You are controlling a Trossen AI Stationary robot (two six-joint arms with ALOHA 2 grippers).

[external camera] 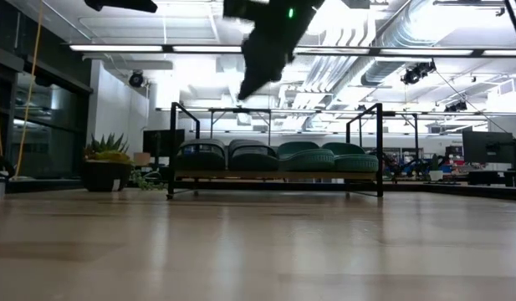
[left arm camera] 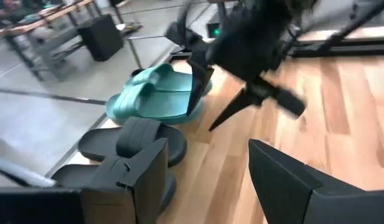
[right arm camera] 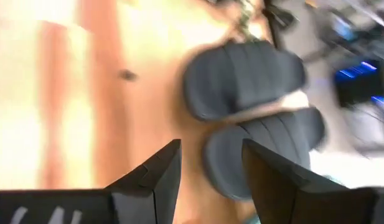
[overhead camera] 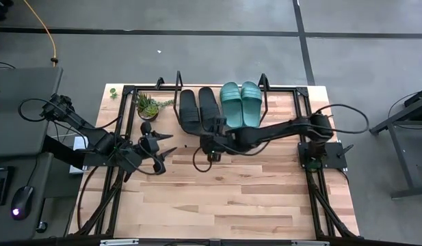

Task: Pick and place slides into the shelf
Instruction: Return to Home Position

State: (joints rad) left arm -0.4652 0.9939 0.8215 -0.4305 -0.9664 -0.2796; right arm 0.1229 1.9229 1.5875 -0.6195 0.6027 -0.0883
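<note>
On the shelf (overhead camera: 279,92) at the table's far side, two black slides (overhead camera: 198,106) and two teal-green slides (overhead camera: 241,102) lie side by side, soles on its board. The low view shows the same row (external camera: 274,159) between the wire end frames. My right gripper (overhead camera: 209,131) hovers open just in front of the black slides' near ends, above the table, with nothing between its fingers (right arm camera: 210,146). My left gripper (overhead camera: 166,157) stands open to the left of it, clear of everything; its wrist view (left arm camera: 207,144) looks at the slides and the right arm.
A potted plant (overhead camera: 148,106) stands on the table, left of the shelf, next to the black slides. A small green thing (overhead camera: 113,92) lies at the table's far left corner. Bare wood (overhead camera: 238,198) stretches across the near half of the table.
</note>
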